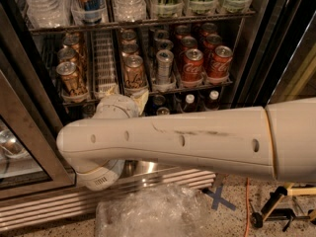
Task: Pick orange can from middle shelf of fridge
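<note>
A: Where is the gripper (131, 101)?

B: Just under the front rail of the middle shelf (197, 85), at the end of the big white arm (187, 139) that crosses the view. I cannot tell whether it is open or closed, and I see nothing in its hold.

A: And the orange can (133, 72)?

B: Right above the gripper, upright at the front of its lane. More orange cans (70, 78) stand up and to the left, past an empty white lane (104, 58).

A: How should the reach go?

B: I'd say lift clear of the rail first, then go straight in, level, around the can's body. The grey can (164, 65) stands just to the right of it, with the red cola cans (192, 65) further right. A slanted approach could knock them.

A: And the surroundings?

B: The fridge (29, 127) frame runs down to the left of the gripper. Below it are the steel grille (49, 209), crumpled clear plastic (148, 214) on a speckled floor (237, 221), and a blue tape cross (217, 197) to the lower right.
</note>
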`<state>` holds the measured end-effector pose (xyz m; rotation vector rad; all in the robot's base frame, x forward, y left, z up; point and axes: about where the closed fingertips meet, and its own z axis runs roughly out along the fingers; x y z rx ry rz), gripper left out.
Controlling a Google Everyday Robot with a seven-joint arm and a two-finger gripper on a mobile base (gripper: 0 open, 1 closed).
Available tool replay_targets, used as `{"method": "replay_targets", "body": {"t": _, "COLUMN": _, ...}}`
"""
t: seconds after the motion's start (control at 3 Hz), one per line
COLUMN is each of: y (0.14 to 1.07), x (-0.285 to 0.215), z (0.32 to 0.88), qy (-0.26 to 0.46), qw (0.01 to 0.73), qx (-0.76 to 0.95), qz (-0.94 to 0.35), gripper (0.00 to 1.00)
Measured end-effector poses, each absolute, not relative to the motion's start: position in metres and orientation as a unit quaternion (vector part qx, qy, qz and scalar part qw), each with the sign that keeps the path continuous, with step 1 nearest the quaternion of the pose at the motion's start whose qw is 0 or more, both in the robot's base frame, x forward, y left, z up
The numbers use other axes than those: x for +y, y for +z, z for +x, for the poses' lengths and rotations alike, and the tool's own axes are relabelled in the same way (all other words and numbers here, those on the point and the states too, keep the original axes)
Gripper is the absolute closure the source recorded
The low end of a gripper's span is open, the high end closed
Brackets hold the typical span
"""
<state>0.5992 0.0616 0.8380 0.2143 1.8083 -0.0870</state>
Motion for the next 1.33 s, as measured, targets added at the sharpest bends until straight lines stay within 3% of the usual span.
{"method": "replay_targets", "body": {"t": 0.33, "y": 0.839, "x": 0.062, "z": 0.607, "qy": -0.039, "qw": 0.614, "qx": 0.783, "qz": 0.092, "gripper": 0.28}}
{"method": "replay_targets", "body": {"t": 1.33, "y": 0.838, "x": 0.063, "z": 0.618, "qy": -0.043, "qw": 0.616, "qx": 0.782, "qz": 0.089, "gripper": 0.22}}
